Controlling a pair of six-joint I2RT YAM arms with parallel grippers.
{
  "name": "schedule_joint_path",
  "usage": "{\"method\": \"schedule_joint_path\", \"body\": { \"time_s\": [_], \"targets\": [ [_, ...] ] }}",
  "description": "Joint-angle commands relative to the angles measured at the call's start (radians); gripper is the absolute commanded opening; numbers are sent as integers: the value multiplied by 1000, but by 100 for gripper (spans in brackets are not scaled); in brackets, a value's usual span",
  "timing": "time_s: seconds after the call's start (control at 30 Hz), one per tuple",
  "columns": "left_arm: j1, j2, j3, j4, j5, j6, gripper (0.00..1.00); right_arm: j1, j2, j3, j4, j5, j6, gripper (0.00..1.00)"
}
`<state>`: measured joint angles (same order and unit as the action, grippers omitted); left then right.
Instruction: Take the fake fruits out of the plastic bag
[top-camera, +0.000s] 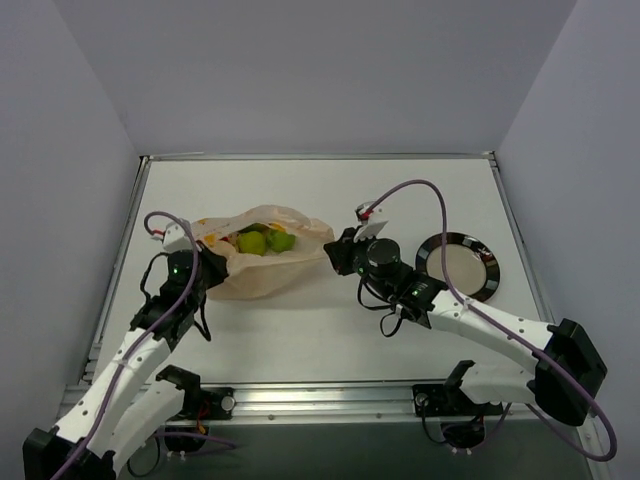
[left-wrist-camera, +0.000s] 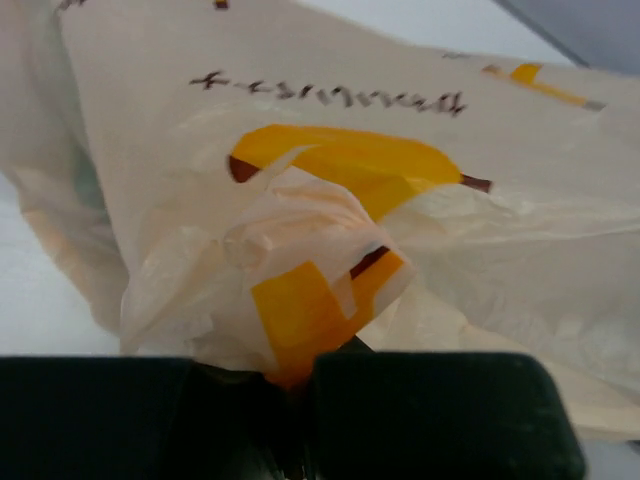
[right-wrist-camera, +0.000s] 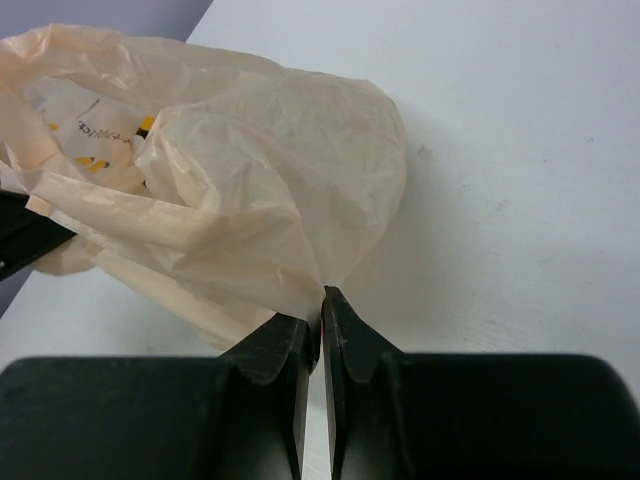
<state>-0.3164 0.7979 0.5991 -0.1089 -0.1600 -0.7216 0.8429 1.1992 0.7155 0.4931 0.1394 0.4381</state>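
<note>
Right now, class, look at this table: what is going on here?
Two robot arms are working on a bag of fruits. The left end effector is shut on a bunched fold at the bag's left end. The right end effector is shut on the thin plastic at its right end. The bag's mouth gapes upward with yellow-green fruits showing inside; none is out yet. A dark plate sits to the right.
</note>
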Motion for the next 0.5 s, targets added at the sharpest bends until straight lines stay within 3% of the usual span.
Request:
{"method": "schedule_joint_path", "body": {
  "time_s": [0.0,0.13,0.47],
  "targets": [
    [0,-109,-47,-182,-10,-50,2,-7,32,27,-44,0,16,6],
    [-1,-219,-73,-339,-73,-117,2,-8,147,91,-44,-15,10,14],
    [-9,-198,-191,-345,-73,-225,2,-82,635,475,-21,-43,48,18]
  ]
}}
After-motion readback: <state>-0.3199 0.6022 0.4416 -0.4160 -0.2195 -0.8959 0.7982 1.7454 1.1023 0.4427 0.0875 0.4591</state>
